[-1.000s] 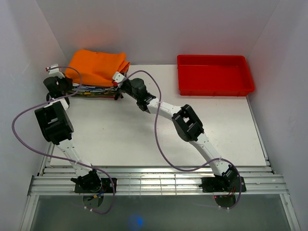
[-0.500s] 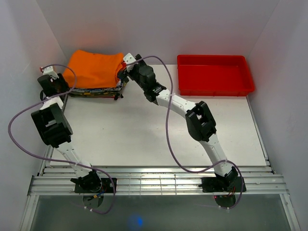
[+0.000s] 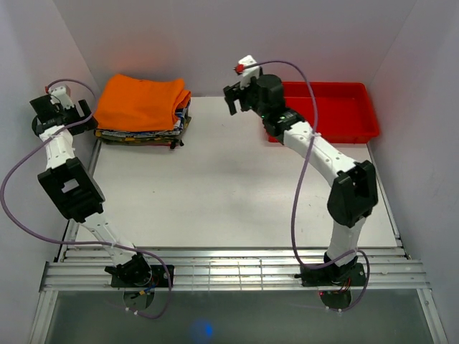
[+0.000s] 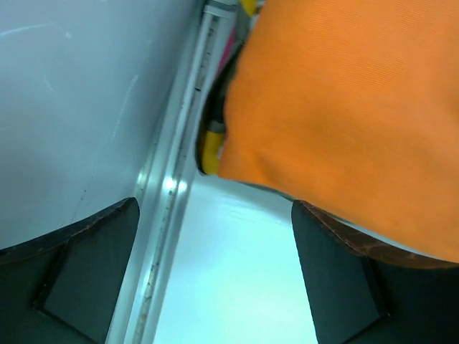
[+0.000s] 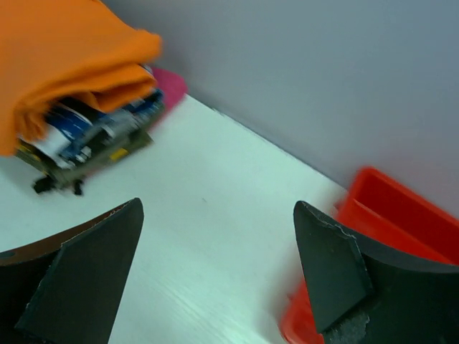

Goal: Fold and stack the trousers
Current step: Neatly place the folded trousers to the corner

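Listing what we find: trousers [image 3: 142, 102], folded, atop the patterned clothes pile [image 3: 136, 135], far-left corner, long axis left-right. Left gripper [image 4: 215, 283], jaws wide, empty, just beside their left edge, nearer. Right gripper [image 5: 215, 279], spread, empty, well apart.

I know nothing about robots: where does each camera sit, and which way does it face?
Top external: above and behind, looking down on the table; both whole arms show.
Left wrist: on the left arm, facing the trousers' edge beside the wall; its open jaws frame the bottom.
Right wrist: on the right arm, facing the folded stack and red tray; its open jaws frame the bottom.
Shared: all three show the orange trousers.
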{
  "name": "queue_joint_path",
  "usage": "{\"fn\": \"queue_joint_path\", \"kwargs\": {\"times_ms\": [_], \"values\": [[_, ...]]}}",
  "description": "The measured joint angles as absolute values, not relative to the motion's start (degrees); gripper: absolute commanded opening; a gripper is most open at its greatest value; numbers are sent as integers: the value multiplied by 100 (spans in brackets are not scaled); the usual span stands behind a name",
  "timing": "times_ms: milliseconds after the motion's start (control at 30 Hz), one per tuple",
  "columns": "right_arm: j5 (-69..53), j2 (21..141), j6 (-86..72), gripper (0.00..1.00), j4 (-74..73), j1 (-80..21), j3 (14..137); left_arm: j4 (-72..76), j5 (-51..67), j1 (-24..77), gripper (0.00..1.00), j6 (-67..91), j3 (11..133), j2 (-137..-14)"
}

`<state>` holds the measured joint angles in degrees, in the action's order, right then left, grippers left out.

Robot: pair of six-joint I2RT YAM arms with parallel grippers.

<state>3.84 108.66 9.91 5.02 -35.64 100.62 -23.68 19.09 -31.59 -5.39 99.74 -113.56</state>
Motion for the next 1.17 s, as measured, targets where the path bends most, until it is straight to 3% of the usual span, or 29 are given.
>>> {"fn": "queue_joint_path", "kwargs": {"times_ms": [233,467,633,900,1167], "values": [[-8,9356,556,90,-233,-2388,8571,-3505,2543,-2882,98,-687,10280,-10884],[-751,8517,327,90,-1249,-1334,7730,-4324,2499,-593,98,-1120,10468,-10704],[-1013,7793,784,90,-2233,-314,6761,-4718,2718,620,98,-1103,9679,-10481],[-1404,6943,1599,90,-3385,395,5537,-4895,2696,561,98,-703,8333,-10228],[-1651,6388,1785,90,-3671,480,5367,-4735,2480,539,98,-685,7771,-9791]]}}
